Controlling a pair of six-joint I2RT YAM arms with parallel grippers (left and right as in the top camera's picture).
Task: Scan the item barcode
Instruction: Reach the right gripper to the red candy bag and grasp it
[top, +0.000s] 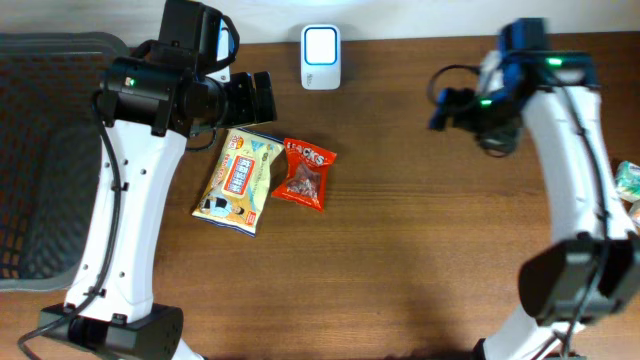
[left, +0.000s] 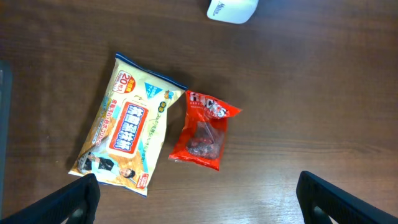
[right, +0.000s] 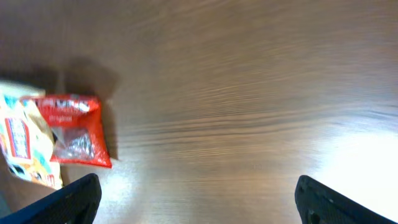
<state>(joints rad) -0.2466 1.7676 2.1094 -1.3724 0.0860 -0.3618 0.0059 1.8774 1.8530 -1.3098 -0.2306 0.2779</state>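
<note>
The red snack packet (top: 305, 172) lies flat on the table (top: 400, 250), printed face up, its left edge touching a yellow wet-wipes pack (top: 238, 180) that lies beside it. No barcode can be made out on either one, and the small print is too fine to read. A white scanner (top: 321, 57) stands near the table's far edge; the left wrist view cuts it off at the top. The right wrist view is blurred and shows only part of the wipes pack. The left pincer (left: 199, 199) hangs above both packets, spread wide and grasping nothing. The right pincer (right: 199, 199) is well apart over bare wood, also released. A grey mesh basket (top: 50, 150) sits at the left.
</note>
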